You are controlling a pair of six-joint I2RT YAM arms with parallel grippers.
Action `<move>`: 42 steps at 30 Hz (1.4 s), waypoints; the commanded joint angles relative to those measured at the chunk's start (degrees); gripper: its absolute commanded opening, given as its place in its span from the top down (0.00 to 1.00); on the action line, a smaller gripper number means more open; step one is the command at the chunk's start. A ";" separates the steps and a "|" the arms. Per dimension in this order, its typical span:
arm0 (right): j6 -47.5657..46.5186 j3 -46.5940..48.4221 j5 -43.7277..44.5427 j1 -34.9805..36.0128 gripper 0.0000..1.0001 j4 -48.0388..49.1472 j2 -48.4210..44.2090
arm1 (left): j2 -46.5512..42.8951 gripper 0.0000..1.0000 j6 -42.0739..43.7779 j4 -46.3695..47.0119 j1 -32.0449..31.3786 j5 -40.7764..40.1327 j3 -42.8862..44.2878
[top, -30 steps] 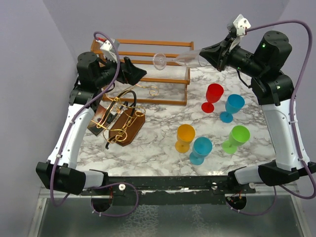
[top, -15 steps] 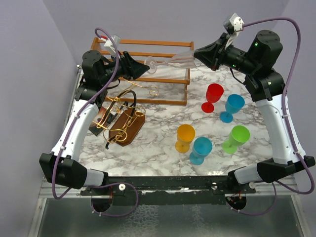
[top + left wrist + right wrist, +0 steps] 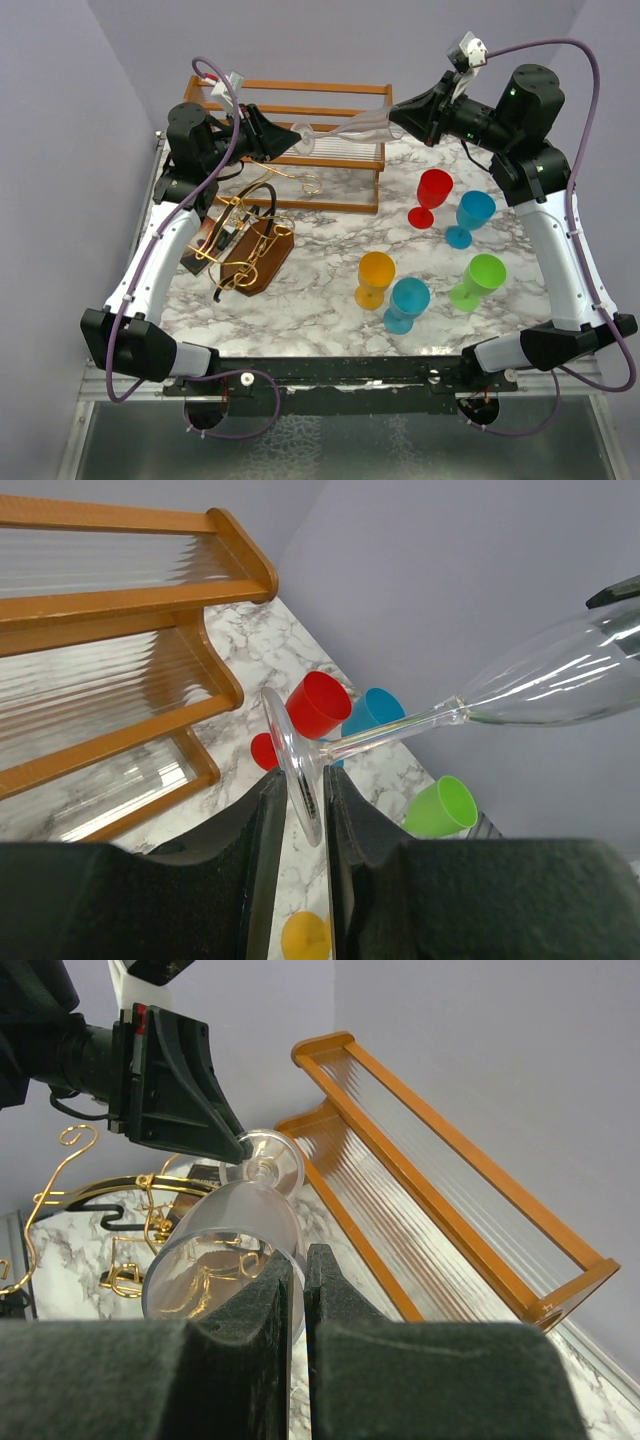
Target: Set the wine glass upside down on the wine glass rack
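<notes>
A clear wine glass (image 3: 362,123) hangs on its side in the air above the back of the table, held by my right arm. My right gripper (image 3: 398,115) is shut on the rim of its bowl (image 3: 225,1235), one finger inside and one outside. My left gripper (image 3: 296,139) has its jaws close on either side of the round foot (image 3: 292,755), still closing on it. The stem (image 3: 400,732) runs level between them. The wine glass rack (image 3: 250,245), gold wire loops on a dark wooden base, stands on the marble below the left arm, with nothing on it.
An orange-brown slatted wooden frame (image 3: 320,87) stands at the back, just under the glass. Coloured plastic goblets stand right of centre: red (image 3: 433,190), blue (image 3: 474,212), green (image 3: 483,275), orange (image 3: 376,272) and a second blue (image 3: 408,298).
The right arm has carried the glass leftward, foot first. The left gripper has risen to meet the foot and its jaws have closed in around it.
</notes>
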 commanded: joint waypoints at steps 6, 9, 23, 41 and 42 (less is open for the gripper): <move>1.49 0.27 -2.08 0.15 0.99 3.84 -1.32 | 0.72 0.86 -2.10 2.87 -0.30 3.10 -0.08; 1.22 -0.18 -1.67 0.17 0.99 3.95 -1.47 | 0.46 0.97 -2.02 3.49 -0.22 3.33 -0.29; -11.17 -0.37 13.77 0.14 0.13 -3.25 -4.95 | -5.95 1.00 11.30 -5.45 11.20 -4.09 4.48; -28.91 -13.20 13.98 0.15 0.08 -11.33 -9.96 | -9.75 1.00 61.79 -20.35 14.91 -42.33 17.66; -29.75 -14.02 13.92 0.15 0.07 -11.96 -9.94 | -9.37 1.00 63.27 -21.32 14.91 -42.45 18.50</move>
